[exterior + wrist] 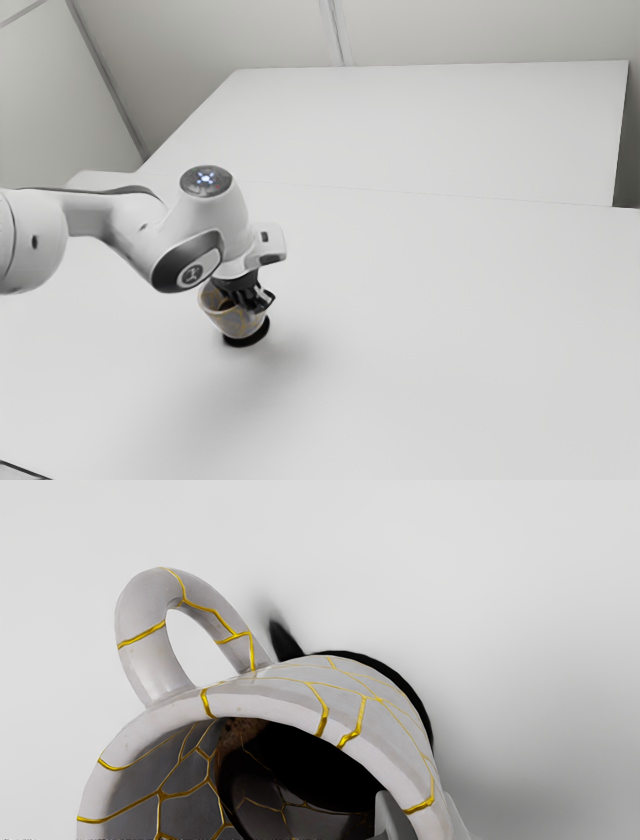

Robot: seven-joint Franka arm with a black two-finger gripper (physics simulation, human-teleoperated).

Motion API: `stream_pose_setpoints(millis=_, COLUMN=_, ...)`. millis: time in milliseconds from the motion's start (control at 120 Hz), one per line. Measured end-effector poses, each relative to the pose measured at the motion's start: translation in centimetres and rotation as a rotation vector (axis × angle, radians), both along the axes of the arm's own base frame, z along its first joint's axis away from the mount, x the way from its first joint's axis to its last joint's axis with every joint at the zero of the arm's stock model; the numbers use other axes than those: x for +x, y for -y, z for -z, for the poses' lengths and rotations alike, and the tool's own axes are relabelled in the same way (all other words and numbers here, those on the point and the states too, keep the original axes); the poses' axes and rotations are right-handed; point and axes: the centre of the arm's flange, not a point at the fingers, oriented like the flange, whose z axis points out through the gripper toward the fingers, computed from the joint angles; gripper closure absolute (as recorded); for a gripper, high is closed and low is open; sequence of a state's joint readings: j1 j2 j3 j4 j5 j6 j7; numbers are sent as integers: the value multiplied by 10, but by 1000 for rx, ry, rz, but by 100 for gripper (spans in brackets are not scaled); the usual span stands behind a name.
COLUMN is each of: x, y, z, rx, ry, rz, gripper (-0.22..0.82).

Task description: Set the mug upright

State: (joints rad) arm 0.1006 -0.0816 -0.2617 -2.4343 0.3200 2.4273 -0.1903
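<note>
In the exterior view the black gripper point(251, 298) reaches down at the rim of the mug point(238, 320), below the arm's hand. The mug leans, its mouth facing up toward the exterior view's left and its base low over a dark shadow. In the wrist view the mug point(295, 680) is white with gold crack lines, its mouth facing the camera and its looped handle standing out from the side. There the gripper point(422, 812) is shut on the mug's wall, one finger inside the mouth and the other outside. The lower part of the mouth is cut off.
The white table point(440, 330) spreads around the mug, with another white surface point(430, 130) beyond it. A dark-edged object point(22, 472) lies at the exterior view's lower left corner. Walls stand behind.
</note>
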Motion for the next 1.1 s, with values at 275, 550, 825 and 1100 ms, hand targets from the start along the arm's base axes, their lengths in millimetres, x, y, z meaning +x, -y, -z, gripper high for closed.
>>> stream_pose_setpoints(millis=275, x=1, y=3, z=14, rx=-13, ry=-10, rz=-47, gripper=78)
stream_pose_setpoints(millis=550, x=1, y=5, z=5, rx=-40, ry=8, rz=-83, gripper=31)
stream_pose_setpoints(millis=825, x=24, y=23, z=-81, rx=-135, ry=68, rz=-177, gripper=9)
stream_pose_setpoints(millis=1100, x=49, y=22, z=-163, rx=-257, ry=-46, rz=-306, gripper=2)
